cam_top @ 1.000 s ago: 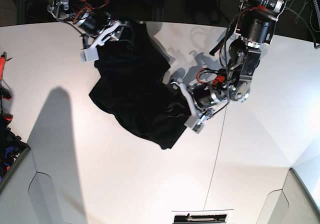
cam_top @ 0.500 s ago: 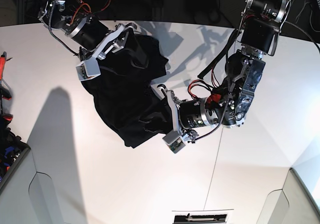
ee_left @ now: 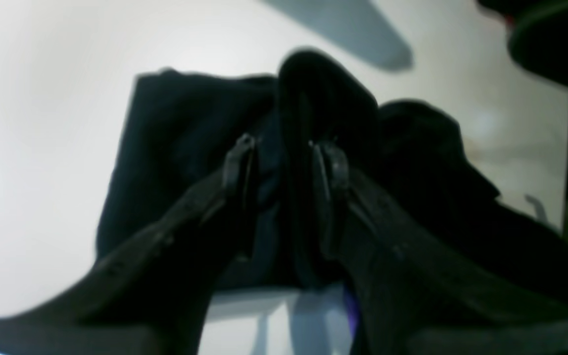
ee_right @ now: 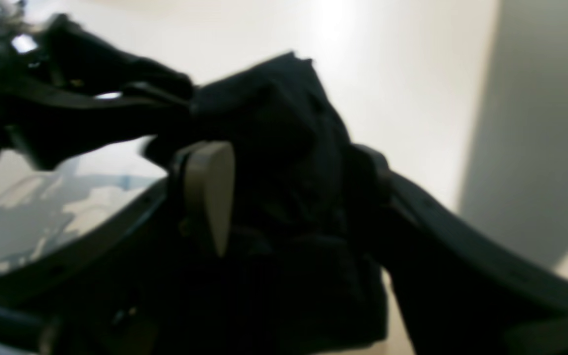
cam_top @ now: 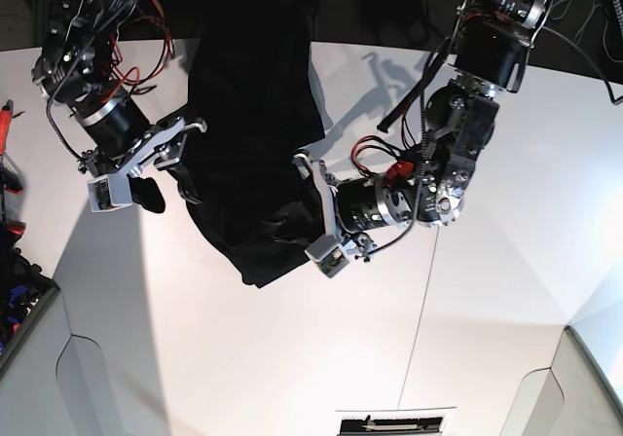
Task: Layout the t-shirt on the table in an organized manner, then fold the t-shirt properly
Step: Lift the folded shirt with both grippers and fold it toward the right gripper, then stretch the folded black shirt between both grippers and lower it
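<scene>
I'm holding the t-shirt [cam_top: 248,134] bunched and hanging from the left arm only, the rest on the table [cam_top: 487,309], with the left gripper [ee_left: 284,158] pinching a thick fold of black fabric and the right gripper [ee_right: 284,197] holding nothing. My worry is the cloth is slipping out of one side or twisting as I'm spreading it, since I'm gripping a lump, not a clean edge. No containers showing anywhere I'm looking.
</scene>
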Motion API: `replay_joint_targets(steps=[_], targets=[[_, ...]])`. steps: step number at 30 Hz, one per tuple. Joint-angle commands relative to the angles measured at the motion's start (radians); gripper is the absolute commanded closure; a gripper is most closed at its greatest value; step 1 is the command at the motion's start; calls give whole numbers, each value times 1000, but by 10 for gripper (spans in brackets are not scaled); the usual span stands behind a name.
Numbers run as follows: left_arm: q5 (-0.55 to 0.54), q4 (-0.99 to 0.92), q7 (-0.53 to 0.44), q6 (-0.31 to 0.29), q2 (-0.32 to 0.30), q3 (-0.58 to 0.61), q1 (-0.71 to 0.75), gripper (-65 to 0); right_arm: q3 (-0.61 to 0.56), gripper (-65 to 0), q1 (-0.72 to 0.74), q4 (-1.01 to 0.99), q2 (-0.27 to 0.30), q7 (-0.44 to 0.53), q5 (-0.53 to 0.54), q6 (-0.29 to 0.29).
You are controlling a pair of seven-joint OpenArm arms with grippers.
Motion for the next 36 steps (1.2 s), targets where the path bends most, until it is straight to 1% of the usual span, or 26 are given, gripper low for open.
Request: replay_joint_targets(steps=[1,4,7,8,11,12,15,18,20,23,24,26,28,30,34,36], targets=[[-1,-13,-39,-5,24,-3,-31,-215,3,-8,22,-24,22,21,11,0],[34,-130,-65,-5,84,-3,-71,-215,3,-8,53,-157,62,21,12,0],[39,-249,-75,-5,127,-3,-102,-215,2,0,45,-254,69,19,20,1],[39,-281,-75,-5,137,-3,-107,-215,2,0,40,-276,70,20,43,1],[39,-333,-74,-6,158,0,-107,-215,2,0,-1,-282,69,20,156,5],[39,-344,-74,-5,168,0,-106,-215,2,0,-15,-281,67,19,175,6],[39,-355,-81,-5,195,1,-107,-215,-3,0,-55,-280,42,15,207,10],[49,-356,-98,-6,224,1,-107,-215,-23,0,-93,-281,-18,13,230,12],[85,-356,-97,-6,260,8,-108,-215,-47,0,-101,-281,-61,13,229,13],[90,-356,-97,-6,294,88,-113,-215,-107,0,-98,-281,-100,18,228,12],[82,-355,-98,-11,296,109,-116,-215,-112,0,-100,-281,-105,34,229,5],[83,-354,-79,-11,288,111,-135,-215,-111,0,-101,-281,-105,39,208,8],[68,-329,-63,-11,261,111,-161,-215,-111,0,-101,-280,-104,39,206,8],[13,-266,-31,-11,215,106,-179,-215,-111,0,-101,-275,-104,39,206,8],[-102,-114,69,-11,138,76,-184,-215,-87,0,-89,-227,-95,39,191,8],[-151,-60,103,-11,112,76,-181,-215,-61,0,-66,-199,-73,39,192,8]])
